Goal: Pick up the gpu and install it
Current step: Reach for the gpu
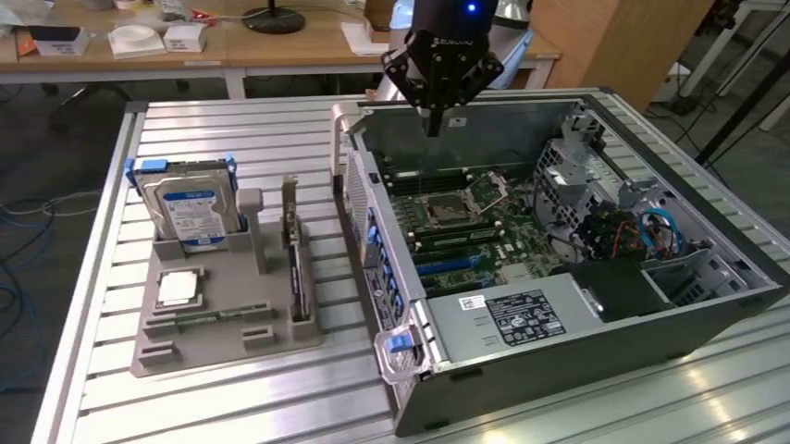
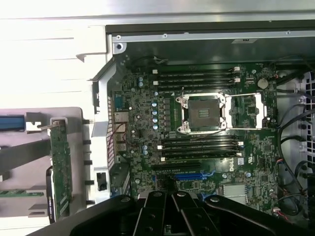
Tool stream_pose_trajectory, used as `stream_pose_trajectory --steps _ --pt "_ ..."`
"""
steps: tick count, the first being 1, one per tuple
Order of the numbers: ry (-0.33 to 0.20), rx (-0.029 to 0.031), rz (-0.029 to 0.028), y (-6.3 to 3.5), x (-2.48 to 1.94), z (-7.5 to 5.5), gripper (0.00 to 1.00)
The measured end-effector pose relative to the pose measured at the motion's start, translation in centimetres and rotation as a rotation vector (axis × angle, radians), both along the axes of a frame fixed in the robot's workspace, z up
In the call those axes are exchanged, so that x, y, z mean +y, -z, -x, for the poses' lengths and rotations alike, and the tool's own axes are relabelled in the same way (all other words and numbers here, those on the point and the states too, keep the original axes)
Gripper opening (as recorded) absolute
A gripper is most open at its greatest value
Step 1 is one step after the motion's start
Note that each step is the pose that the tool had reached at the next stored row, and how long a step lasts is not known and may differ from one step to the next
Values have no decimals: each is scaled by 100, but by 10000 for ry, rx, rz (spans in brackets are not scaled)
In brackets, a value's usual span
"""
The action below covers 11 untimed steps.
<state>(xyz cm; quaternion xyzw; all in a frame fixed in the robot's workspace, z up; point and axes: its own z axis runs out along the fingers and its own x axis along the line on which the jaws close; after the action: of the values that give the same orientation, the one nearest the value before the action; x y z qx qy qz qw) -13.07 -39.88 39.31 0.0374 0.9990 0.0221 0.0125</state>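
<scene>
Above the open computer case (image 1: 617, 347), toward its far end in the exterior view, the gripper (image 1: 432, 128) pointing straight down, fingers drawn together to a single tip and clamped on nothing; no contact with any part inside the case; in the wrist view the same gripper (image 2: 172, 199) dark and closed over the motherboard (image 2: 142, 132), with a blue expansion slot (image 2: 192, 175) just past the fingertips and the open processor socket (image 2: 202, 113) farther on between rows of memory slots. Well apart from the gripper, outside the case on the exterior view's left, the gpu (image 1: 292, 245) standing upright on its long edge in a slot of the grey holder (image 1: 222, 347), near the case's side wall but not touching it, its silver end bracket (image 1: 290, 196) at the far end; from the wrist camera the gpu (image 2: 61, 167) seen from above, green circuit face showing. In the same holder, a silver hard drive (image 1: 188, 208) with a blue-white label, upright at the far corner, and a processor chip (image 1: 179, 289) lying flat in a recess. Under holder and case alike, a tabletop (image 1: 222, 129) of aluminium slats. At the near end of the case, a power supply (image 1: 524, 314) with a black-printed label facing up.
</scene>
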Motion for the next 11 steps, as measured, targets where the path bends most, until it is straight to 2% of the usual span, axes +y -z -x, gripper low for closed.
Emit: stream_pose_trajectory --steps 11 --pt "-1 0 0 5 0 182 11"
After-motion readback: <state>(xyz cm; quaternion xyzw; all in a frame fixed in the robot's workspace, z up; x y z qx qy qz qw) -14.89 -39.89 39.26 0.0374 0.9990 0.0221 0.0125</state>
